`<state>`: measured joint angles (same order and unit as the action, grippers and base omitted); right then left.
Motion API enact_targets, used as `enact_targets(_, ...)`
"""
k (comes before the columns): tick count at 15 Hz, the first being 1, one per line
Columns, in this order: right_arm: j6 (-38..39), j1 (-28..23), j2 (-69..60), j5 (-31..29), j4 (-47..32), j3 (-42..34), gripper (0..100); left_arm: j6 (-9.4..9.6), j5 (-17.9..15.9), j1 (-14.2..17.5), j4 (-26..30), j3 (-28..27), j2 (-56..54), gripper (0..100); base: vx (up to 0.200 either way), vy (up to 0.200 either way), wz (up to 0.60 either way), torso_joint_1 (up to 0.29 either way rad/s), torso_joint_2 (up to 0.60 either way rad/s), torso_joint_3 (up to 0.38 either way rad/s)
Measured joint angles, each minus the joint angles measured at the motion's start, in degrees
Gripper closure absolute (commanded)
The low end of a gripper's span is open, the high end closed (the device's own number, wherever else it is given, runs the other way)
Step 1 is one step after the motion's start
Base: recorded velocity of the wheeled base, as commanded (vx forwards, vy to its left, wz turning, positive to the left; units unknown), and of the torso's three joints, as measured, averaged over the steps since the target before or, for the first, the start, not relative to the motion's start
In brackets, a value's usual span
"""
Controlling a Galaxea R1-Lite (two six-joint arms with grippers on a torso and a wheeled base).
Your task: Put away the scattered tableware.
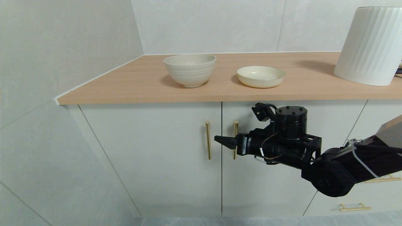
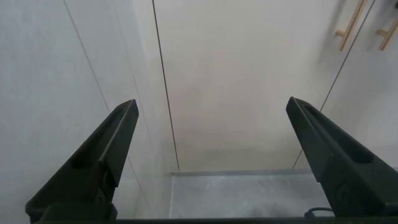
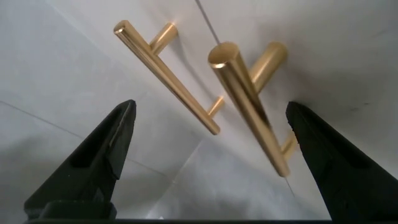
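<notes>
Bowl [image 1: 190,69] and dish [image 1: 261,76] on counter [image 1: 125,84], at 11 and 1 o'clock from right gripper [image 1: 225,142]. Its jaws wide open, empty, level with right-door handle [image 1: 235,139]. Likely step: open cupboard. Centre that bar between jaws, clear of neighbouring handle [image 1: 208,140]; clamp mid-bar; pull along door's arc. Left gripper [image 2: 211,124] wide open, empty, low before cupboard.

black arm [image 1: 333,171], pointed tool [image 1: 225,141], white strap [image 1: 361,160]
</notes>
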<state>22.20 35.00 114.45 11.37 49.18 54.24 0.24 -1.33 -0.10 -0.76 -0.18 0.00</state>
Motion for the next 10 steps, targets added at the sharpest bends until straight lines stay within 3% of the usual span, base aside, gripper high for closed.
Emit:
enact_targets(5, 1.8, 1.6, 1.0, 0.0, 2.4, -1.4, 0, 0.0, 0.0, 0.0, 0.0, 0.0, 0.0, 0, 0.0, 0.0, 0.0, 0.0, 0.0, 0.0)
enact_targets(10, 1.7, 2.9, 0.9, 3.0, 11.0, -6.2, 0, 0.0, 0.0, 0.0, 0.0, 0.0, 0.0, 0, 0.0, 0.0, 0.0, 0.0, 0.0, 0.0)
